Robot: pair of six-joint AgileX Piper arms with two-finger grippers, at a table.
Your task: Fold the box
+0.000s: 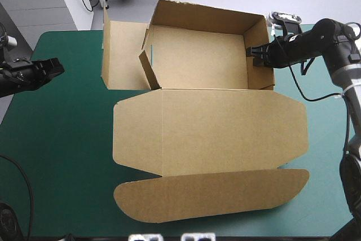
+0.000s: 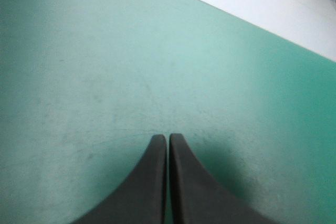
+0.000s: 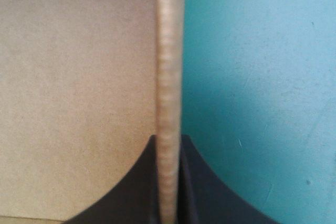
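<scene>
The brown box (image 1: 197,60) stands as an open tray at the middle and far part of the table, with back and right walls raised. Its left side panel (image 1: 121,55) lies folded out, and a small flap (image 1: 148,66) leans inward at the left. The lid (image 1: 208,134) lies flat toward the near edge, ending in a rounded tuck flap (image 1: 214,196). My right gripper (image 1: 255,53) is shut on the box's right wall; in the right wrist view that wall's edge (image 3: 169,103) runs up between the fingers (image 3: 202,182). My left gripper (image 1: 55,67) (image 2: 167,138) is shut, empty, over bare cover left of the box.
The teal-green cover (image 1: 62,139) lies bare left of the lid, with a narrower strip to the right of the box. The table's far edge (image 2: 247,19) shows ahead of my left gripper.
</scene>
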